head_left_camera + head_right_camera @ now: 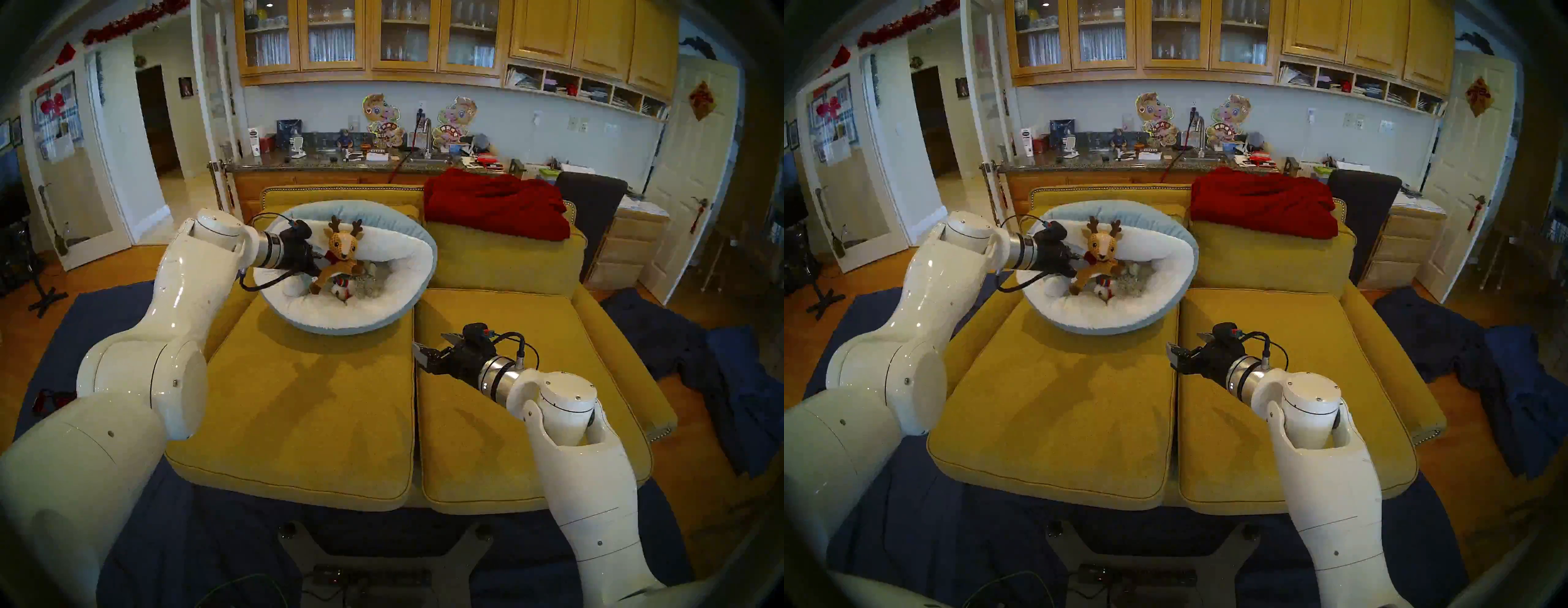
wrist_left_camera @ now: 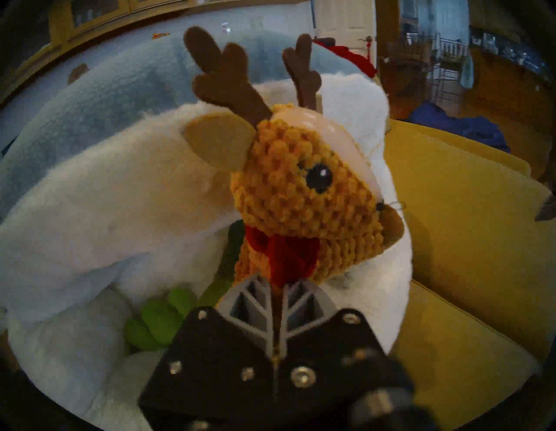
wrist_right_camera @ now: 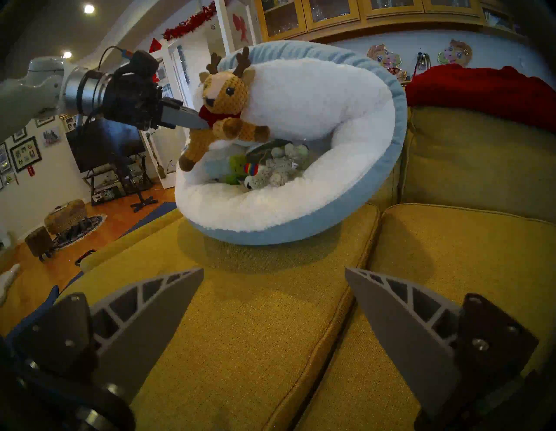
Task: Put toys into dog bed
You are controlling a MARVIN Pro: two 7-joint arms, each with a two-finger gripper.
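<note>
The round dog bed (image 1: 348, 320), white inside and light blue outside, sits on the yellow sofa's left cushion. My left gripper (image 1: 319, 264) is shut on the brown antlered reindeer (image 1: 341, 250) at its red scarf and holds it above the bed's inside; the reindeer also shows in the left wrist view (image 2: 301, 192) and the right wrist view (image 3: 224, 99). In the bed lie the lime-green cactus (image 3: 236, 165), the white animal with rainbow accents (image 3: 251, 171) and the grey-beige plush (image 3: 279, 170). The leek is hidden. My right gripper (image 1: 428, 346) is open and empty over the sofa's right cushion.
A red blanket (image 1: 496, 204) lies over the sofa's back on the right. A dark chair (image 1: 589, 199) stands behind the sofa. Blue cloth (image 1: 721, 373) covers the floor around the sofa. A cluttered counter (image 1: 382, 159) runs along the back wall.
</note>
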